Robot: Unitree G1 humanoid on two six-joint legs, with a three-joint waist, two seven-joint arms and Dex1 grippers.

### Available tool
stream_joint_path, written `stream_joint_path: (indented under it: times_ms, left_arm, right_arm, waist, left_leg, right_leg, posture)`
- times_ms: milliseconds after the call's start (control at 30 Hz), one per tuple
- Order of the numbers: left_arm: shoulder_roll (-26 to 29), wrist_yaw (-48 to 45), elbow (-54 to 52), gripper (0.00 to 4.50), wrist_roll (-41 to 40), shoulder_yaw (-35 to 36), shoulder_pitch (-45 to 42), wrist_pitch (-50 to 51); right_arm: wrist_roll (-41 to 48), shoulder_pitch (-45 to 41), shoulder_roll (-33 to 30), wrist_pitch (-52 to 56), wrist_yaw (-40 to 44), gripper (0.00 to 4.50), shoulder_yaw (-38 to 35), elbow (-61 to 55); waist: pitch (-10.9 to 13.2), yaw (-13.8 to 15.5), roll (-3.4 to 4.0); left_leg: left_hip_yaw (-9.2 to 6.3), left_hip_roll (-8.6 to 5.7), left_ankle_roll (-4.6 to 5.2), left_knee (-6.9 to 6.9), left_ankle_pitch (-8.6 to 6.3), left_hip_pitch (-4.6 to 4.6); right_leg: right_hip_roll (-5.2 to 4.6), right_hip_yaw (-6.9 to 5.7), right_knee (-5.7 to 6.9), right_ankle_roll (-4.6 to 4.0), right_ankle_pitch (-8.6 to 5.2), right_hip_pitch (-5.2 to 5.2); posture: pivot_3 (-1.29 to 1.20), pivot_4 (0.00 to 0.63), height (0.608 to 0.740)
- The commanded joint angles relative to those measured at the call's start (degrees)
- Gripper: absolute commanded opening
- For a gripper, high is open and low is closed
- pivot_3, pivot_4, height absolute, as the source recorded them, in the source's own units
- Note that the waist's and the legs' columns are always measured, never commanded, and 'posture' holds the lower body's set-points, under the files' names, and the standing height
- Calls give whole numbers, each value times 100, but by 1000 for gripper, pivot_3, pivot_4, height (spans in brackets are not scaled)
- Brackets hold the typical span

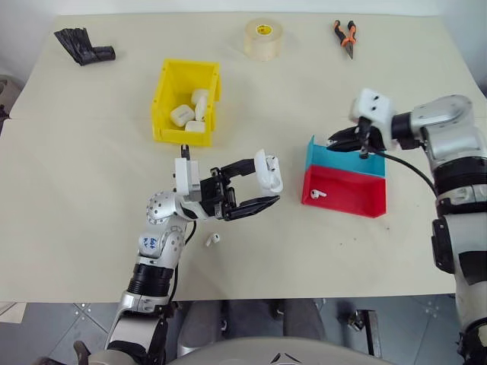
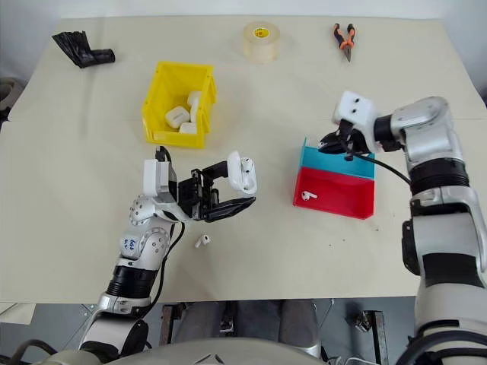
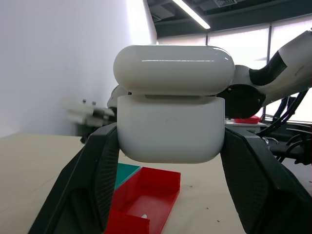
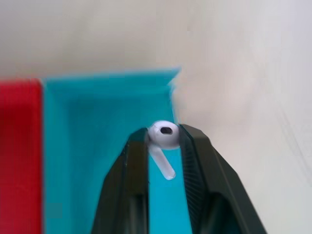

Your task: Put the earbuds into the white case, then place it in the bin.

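**Case in my left fingers, one earbud pinched in my right**

My left gripper (image 1: 262, 192) reaches toward my right above the middle of the surface (image 1: 91, 228), its fingers (image 3: 92, 185) clamped on the two sides of the white case (image 1: 268, 172). The case sits upright between them with its flip lid raised off the body, a thin gap showing at the hinge line in the left wrist view.

My right gripper (image 4: 163, 141) hangs over the blue tray (image 1: 346, 160), and its fingers are drawn in narrow on an earbud (image 4: 163, 139): the rounded head is squeezed between the tips while the short stem points down over the blue floor. The red tray (image 1: 346, 194) lies touching the blue one on the near side, and a second earbud (image 1: 318, 195) rests inside it near its left end. A third earbud (image 1: 213, 240) lies loose on the surface just below my left gripper.

The bin (image 1: 186, 103) stands farther back on my left, well apart from both grippers, with several white cases (image 1: 190, 114) already inside. At the far edge sit a roll of tape (image 1: 263, 38), orange-handled pliers (image 1: 345, 36) and a black object (image 1: 82, 46).
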Motion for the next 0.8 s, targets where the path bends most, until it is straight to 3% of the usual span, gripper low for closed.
stream_joint_path:
  times_ms: [33, 100, 233, 400, 567, 800]
  left_arm:
    - [-2, -71, -154, 2750, -144, -14, -111, 51]
    - [-4, -102, -115, 2750, -152, -14, -144, 86]
    - [11, -228, -12, 2750, -180, -26, -248, 195]
    - [-7, -267, 140, 2750, -160, -2, -435, 264]
    - [-51, -270, 258, 2750, -139, -22, -597, 300]
    - [-104, -279, 362, 2750, -97, -62, -719, 324]
  right_arm:
    - [1391, 792, -208, 1510, 19, 503, -1014, -2027]
    - [2056, 1384, -242, 2333, -96, 503, -1401, -3082]
    - [3826, 2386, 384, 3804, -1094, 503, -2412, -4996]
    - [5329, 3407, 1437, 4261, -2337, 503, -2709, -6597]
    - [6373, 3882, 2135, 4292, -3422, 503, -2583, -7274]
    - [6647, 4235, 2393, 3872, -3891, 503, -2187, -7513]
  waist:
    - [0, 35, 0]
    - [0, 104, 0]
    - [0, 141, 0]
    - [-1, 176, -2]
    - [-1, 200, -1]
    - [-1, 226, -1]
  left_leg:
    - [-1, 0, 0, 0, 0, 0]
    - [-1, 1, 0, 0, 0, 0]
    - [1, -1, 0, 6, 0, -1]
    - [-2, -3, 0, 5, 0, 2]
    - [3, -9, 0, 5, 0, 4]
    - [8, -9, 0, 1, 0, 10]
  right_leg:
    - [0, -1, 0, 0, 0, 0]
    - [0, -1, 0, 0, 0, 0]
    - [0, 3, 1, 0, 0, 1]
    - [0, 5, 3, 0, 0, 1]
    - [0, 10, 3, 0, 0, 2]
    - [2, 11, 4, 0, 0, 2]
  posture:
    - [0, 150, 740]
    - [0, 150, 740]
    - [0, 150, 740]
    - [0, 150, 740]
    - [0, 150, 740]
    - [0, 150, 740]
